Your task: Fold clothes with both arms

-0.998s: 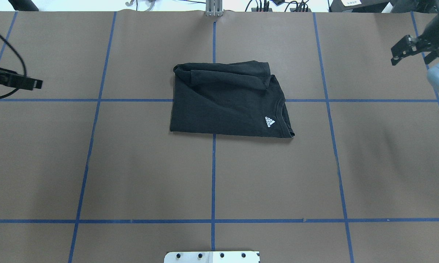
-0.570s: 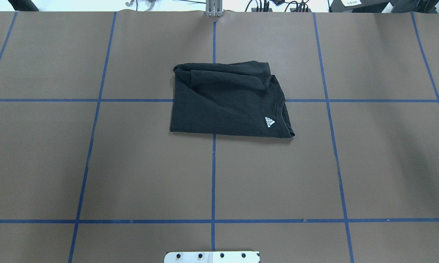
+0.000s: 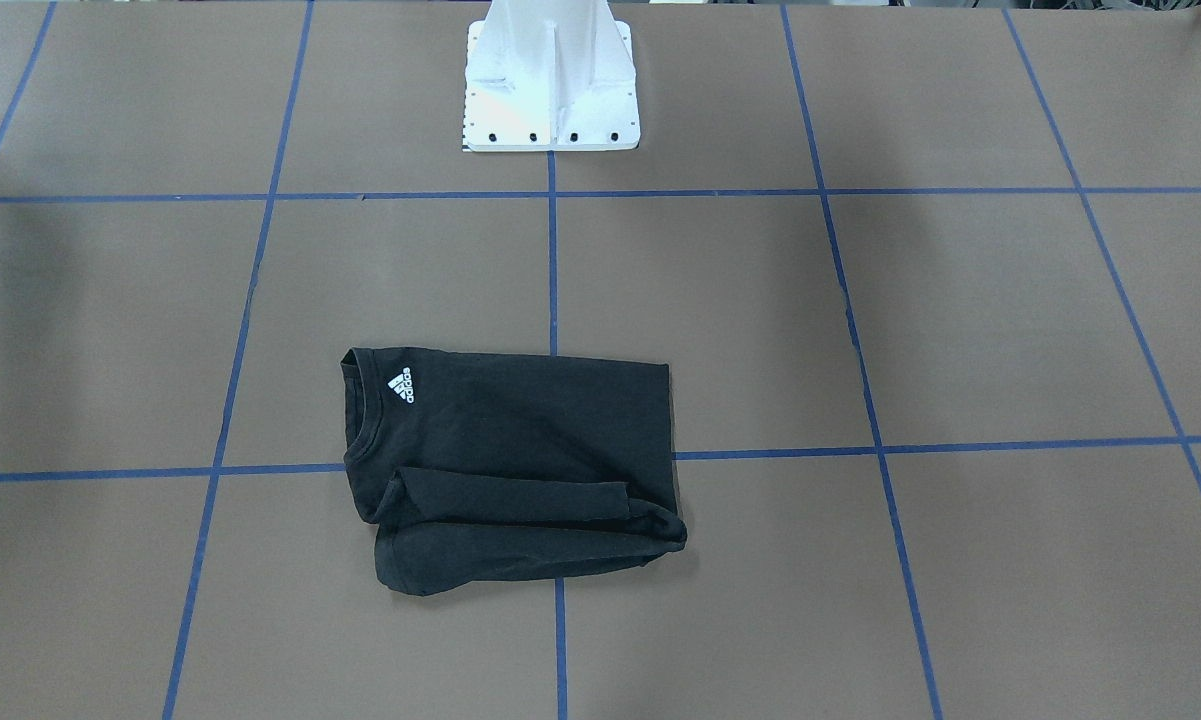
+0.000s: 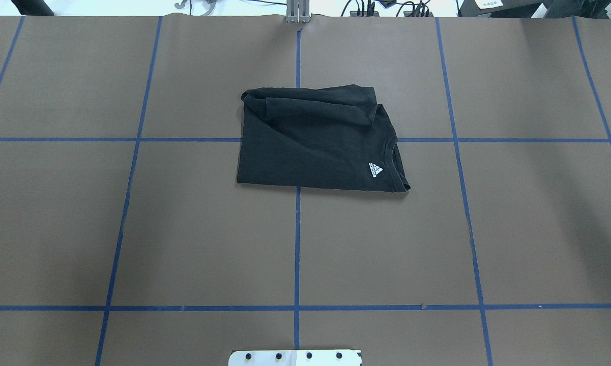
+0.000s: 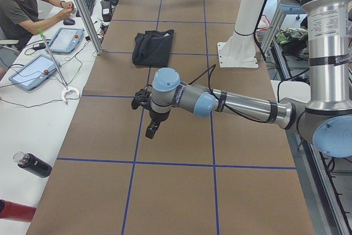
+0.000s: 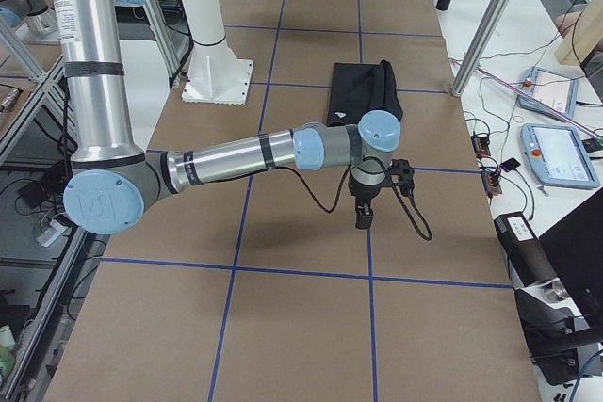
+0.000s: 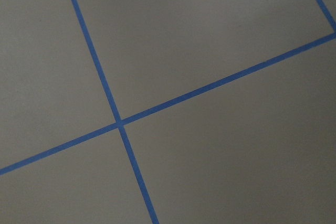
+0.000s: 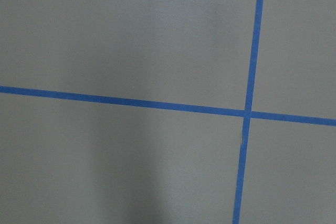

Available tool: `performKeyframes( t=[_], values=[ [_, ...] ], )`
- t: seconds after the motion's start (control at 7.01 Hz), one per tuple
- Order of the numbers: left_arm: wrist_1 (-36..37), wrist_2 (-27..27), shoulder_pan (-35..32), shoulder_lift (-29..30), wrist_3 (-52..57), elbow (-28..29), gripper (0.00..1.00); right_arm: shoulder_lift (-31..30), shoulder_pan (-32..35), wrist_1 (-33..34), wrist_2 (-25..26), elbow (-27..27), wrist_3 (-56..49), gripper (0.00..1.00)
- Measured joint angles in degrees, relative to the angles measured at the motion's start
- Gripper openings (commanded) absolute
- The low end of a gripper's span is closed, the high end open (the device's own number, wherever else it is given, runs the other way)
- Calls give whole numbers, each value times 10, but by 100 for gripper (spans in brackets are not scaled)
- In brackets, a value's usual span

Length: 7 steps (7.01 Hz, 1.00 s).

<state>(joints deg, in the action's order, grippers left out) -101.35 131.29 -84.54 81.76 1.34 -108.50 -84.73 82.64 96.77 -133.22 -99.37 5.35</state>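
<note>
The clothes are one black T-shirt [image 4: 315,142], folded into a rough rectangle near the table's middle, with a sleeve lying across its far edge. A small white logo [image 4: 375,169] sits by the collar at the robot's right. The shirt also shows in the front-facing view [image 3: 510,470] and in both side views [image 5: 153,48] [image 6: 363,91]. Neither arm appears in the overhead view. The left gripper [image 5: 151,130] hangs over bare table, well away from the shirt. The right gripper [image 6: 363,216] hangs likewise at the other end. Both are open. Both wrist views hold only brown table and blue tape.
The white mounting base [image 3: 550,80] stands at the robot's side of the table. A person [image 5: 22,4] sits at a side bench with tablets [image 5: 32,71] and a dark bottle [image 5: 33,164]. An aluminium post [image 5: 82,12] rises at the table's far edge.
Both arms have swung outward and left the overhead view, the left one to the left, the right one to the right. The shirt has not moved.
</note>
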Motion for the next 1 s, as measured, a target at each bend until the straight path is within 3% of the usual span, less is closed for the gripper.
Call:
performKeyframes(
  t=[1.0],
  values=[
    [-5, 30, -29, -23, 6, 1, 100, -4, -9, -5, 6, -7, 4, 100]
  ],
)
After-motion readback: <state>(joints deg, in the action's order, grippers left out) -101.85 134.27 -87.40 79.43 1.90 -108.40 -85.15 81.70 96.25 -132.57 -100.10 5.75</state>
